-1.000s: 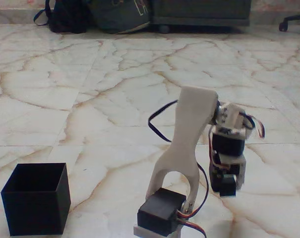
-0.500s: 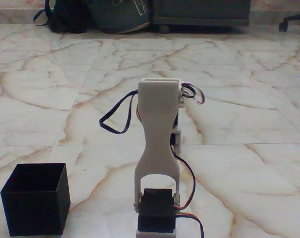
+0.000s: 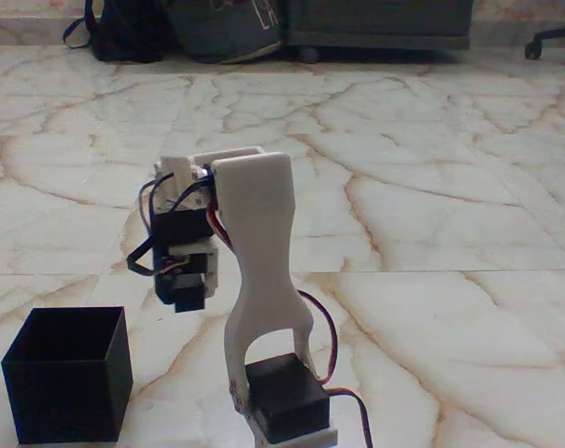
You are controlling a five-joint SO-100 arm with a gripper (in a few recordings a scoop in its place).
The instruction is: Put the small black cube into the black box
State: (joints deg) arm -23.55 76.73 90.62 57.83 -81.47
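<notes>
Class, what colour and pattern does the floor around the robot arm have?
Cream-white marble floor with brownish-orange veins, best seen in the fixed view.

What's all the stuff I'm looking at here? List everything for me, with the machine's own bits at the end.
black box: one, matte black, open on top, on the floor at the lower left of the fixed view.
small black cube: one, black, held off the floor at the pincer's tip, up and to the right of the box.
marble floor: one, cream with brown veins, across the whole scene.
backpack: one, dark, at the top left edge.
bag: one, grey-blue, beside the backpack.
furniture base: one, dark, at the top edge.
chair leg: one, black, at the top right corner.
arm: one, white with black motors and coloured wires, centre.
pincer: one, pointing down, closed on the cube.
</notes>
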